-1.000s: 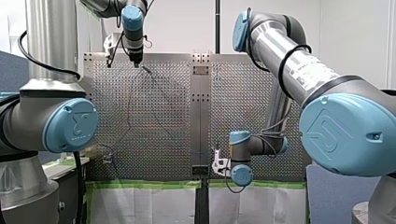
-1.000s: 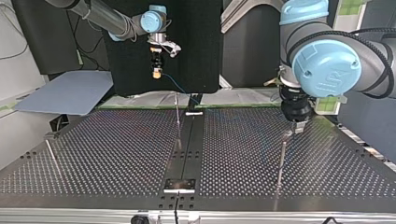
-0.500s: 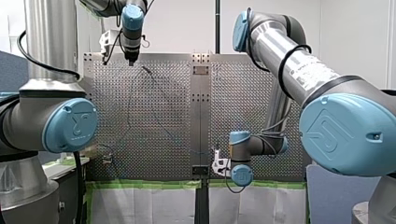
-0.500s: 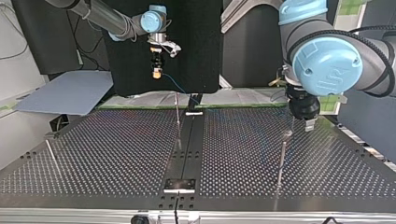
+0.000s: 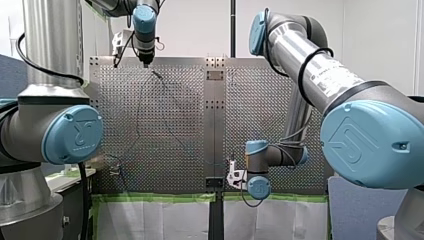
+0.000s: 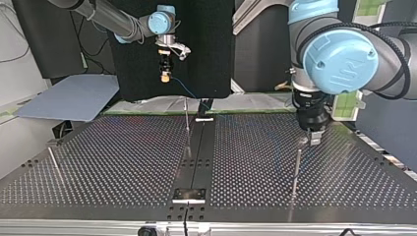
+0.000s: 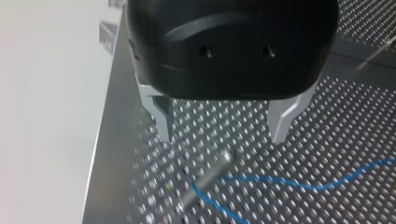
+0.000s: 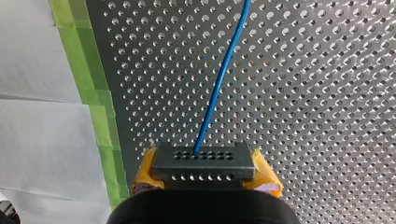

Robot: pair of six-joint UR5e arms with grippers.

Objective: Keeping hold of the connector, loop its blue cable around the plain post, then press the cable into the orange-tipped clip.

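Firmly, right jaws clamp the connector (image 8: 204, 162); left jaws gape, post (image 7: 205, 179) just ahead.

A white wall (image 5: 200, 25) stands beyond the perforated table (image 6: 123, 162); black panel (image 6: 206, 49), grey board (image 6: 69, 98), and green-taped paper (image 5: 150, 220) surround it.

In the top view our left arm (image 6: 339, 64) drops in from one o'clock, and our left gripper (image 7: 221, 138) points straight down, metal fingers (image 7: 162, 122) spread wide. Our right gripper (image 8: 204, 173), hanging near eleven o'clock there, seems clamped by its yellow pads (image 8: 267, 175) on the connector (image 8: 204, 157).
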